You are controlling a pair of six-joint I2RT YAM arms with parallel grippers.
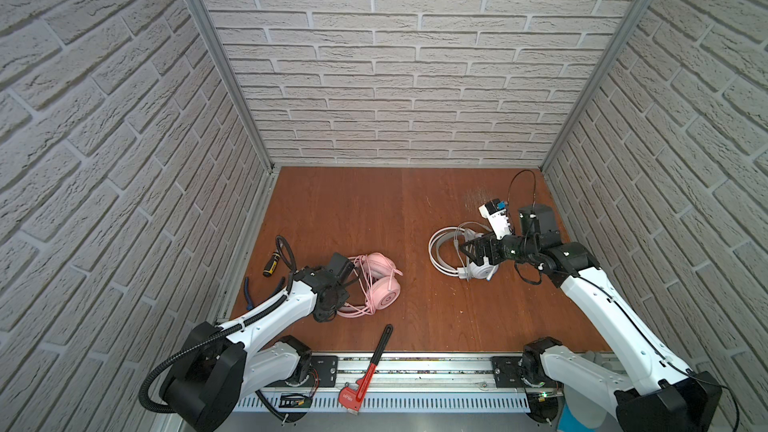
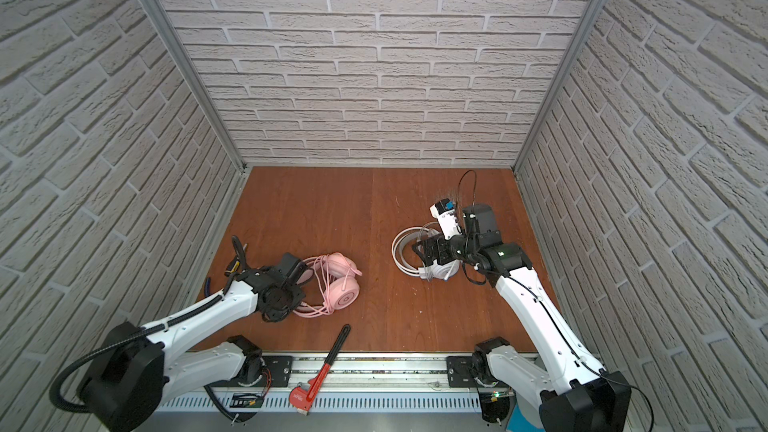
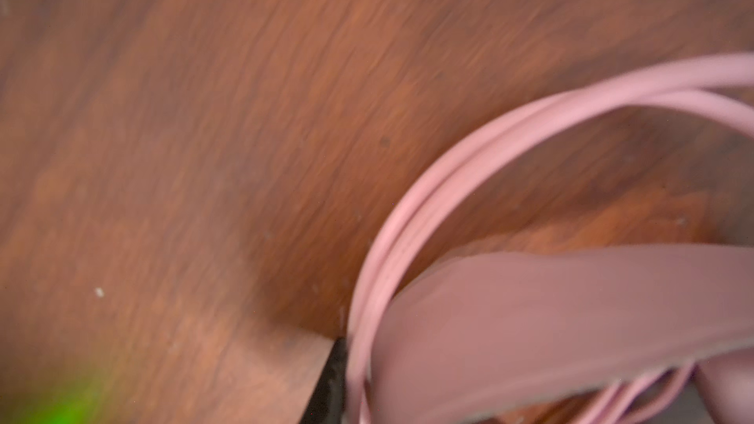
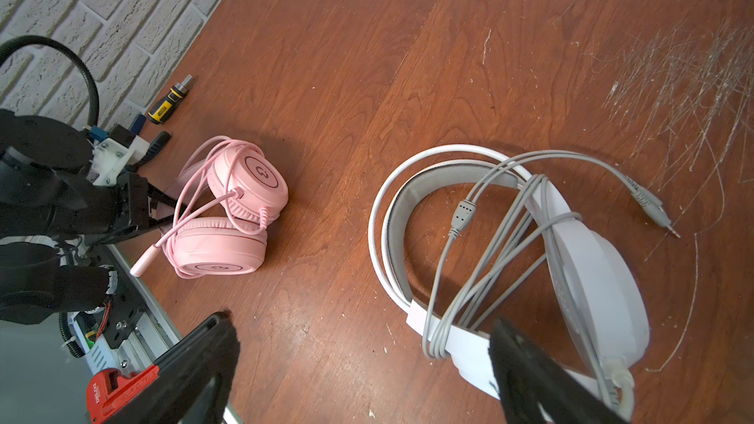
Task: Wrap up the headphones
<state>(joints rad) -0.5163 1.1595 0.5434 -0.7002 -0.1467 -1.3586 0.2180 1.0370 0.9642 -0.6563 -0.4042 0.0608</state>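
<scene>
The left gripper (image 4: 169,208) sits at the pink headset (image 4: 240,181), probably steadying it, jaws' closure unclear; right gripper (image 4: 363,340), jaws apart, above white headset (image 4: 591,271).

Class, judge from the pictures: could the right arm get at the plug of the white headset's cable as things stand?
Probably yes. The plug lies on bare table beside the white headset, nothing over it, and the right gripper hovers close by with fingers open.
</scene>
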